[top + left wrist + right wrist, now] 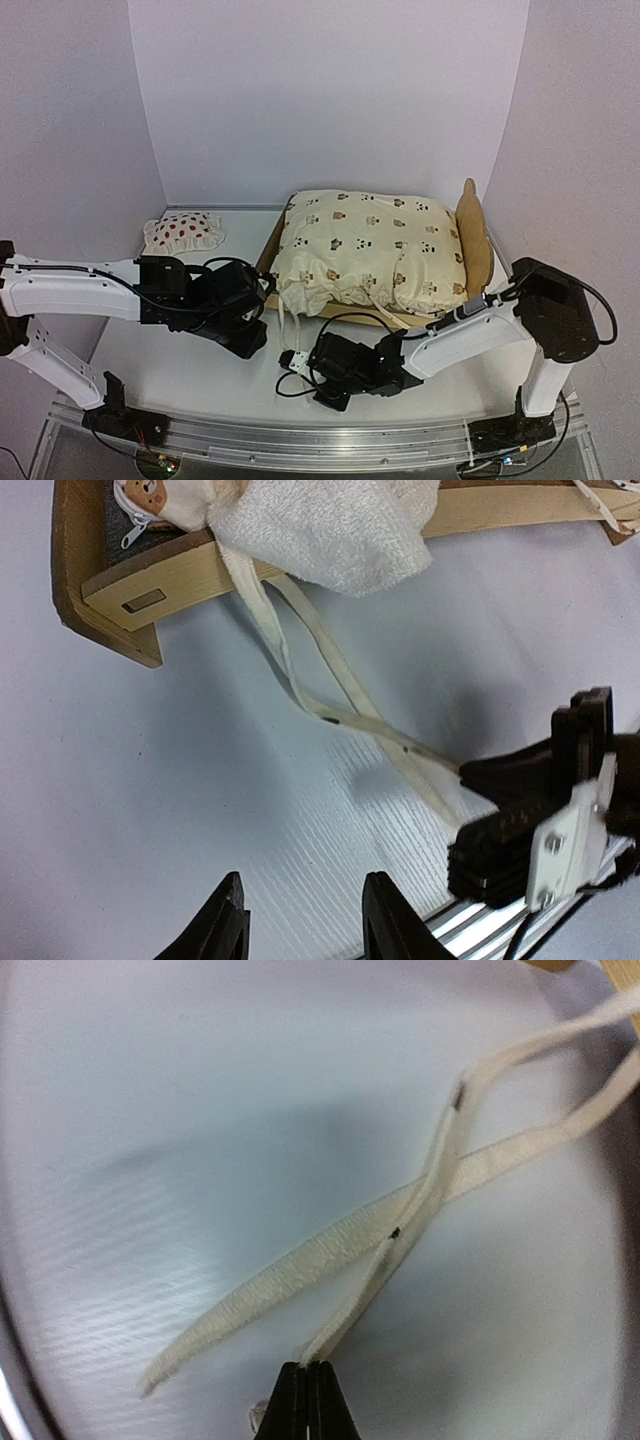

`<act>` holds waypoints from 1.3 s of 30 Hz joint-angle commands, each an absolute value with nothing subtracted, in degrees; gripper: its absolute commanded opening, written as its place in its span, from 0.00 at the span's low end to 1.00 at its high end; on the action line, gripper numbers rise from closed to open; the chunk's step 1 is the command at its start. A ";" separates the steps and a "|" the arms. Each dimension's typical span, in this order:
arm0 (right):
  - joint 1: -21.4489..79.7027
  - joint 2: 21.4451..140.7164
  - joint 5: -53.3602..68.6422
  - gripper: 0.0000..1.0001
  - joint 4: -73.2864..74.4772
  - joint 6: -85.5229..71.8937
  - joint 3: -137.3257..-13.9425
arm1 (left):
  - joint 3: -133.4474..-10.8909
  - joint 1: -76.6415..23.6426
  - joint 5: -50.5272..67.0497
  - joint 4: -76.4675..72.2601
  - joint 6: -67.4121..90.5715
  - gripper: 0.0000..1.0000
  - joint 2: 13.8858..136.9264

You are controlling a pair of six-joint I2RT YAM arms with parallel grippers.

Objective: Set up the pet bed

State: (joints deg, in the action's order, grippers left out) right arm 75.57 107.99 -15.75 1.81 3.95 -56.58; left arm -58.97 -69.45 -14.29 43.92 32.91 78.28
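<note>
My right claw point(307, 1372) is clamped on one cream tie strap point(350, 1295), seemingly to pull it straight. My left claw point(303, 890) gapes, empty. The pet bed point(473, 235) sits rearward, centre-right, under its cover point(365, 245).

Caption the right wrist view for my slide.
Right gripper pinches one cream tie strap over the white table.

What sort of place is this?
Probably a robotics lab test booth: plain white walls around a white table, two robot arms bolted to a metal rail, the right fingers pinching a cloth tie by a pet bed.
</note>
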 commanded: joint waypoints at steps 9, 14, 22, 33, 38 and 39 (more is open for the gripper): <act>80.86 115.61 -11.93 0.00 5.03 0.51 -64.87 | -57.98 -69.68 -17.32 46.18 34.04 0.39 74.33; 80.77 107.55 -15.66 0.00 5.89 0.96 -61.14 | -57.27 -69.68 -16.17 46.25 34.66 0.39 73.55; 80.40 98.64 -22.16 0.00 5.98 0.44 -55.99 | -55.50 -69.83 -9.32 41.89 33.49 0.41 75.85; 77.64 98.00 -26.37 0.00 7.21 -5.09 -52.71 | -54.77 -71.94 -3.17 35.10 32.76 0.44 85.38; 77.26 97.17 -26.20 0.00 7.38 -6.77 -51.04 | -54.62 -72.89 -0.84 33.77 32.92 0.44 88.66; 77.21 97.12 -26.26 0.00 7.38 -6.96 -50.84 | -54.59 -72.97 -0.40 33.69 32.88 0.44 89.20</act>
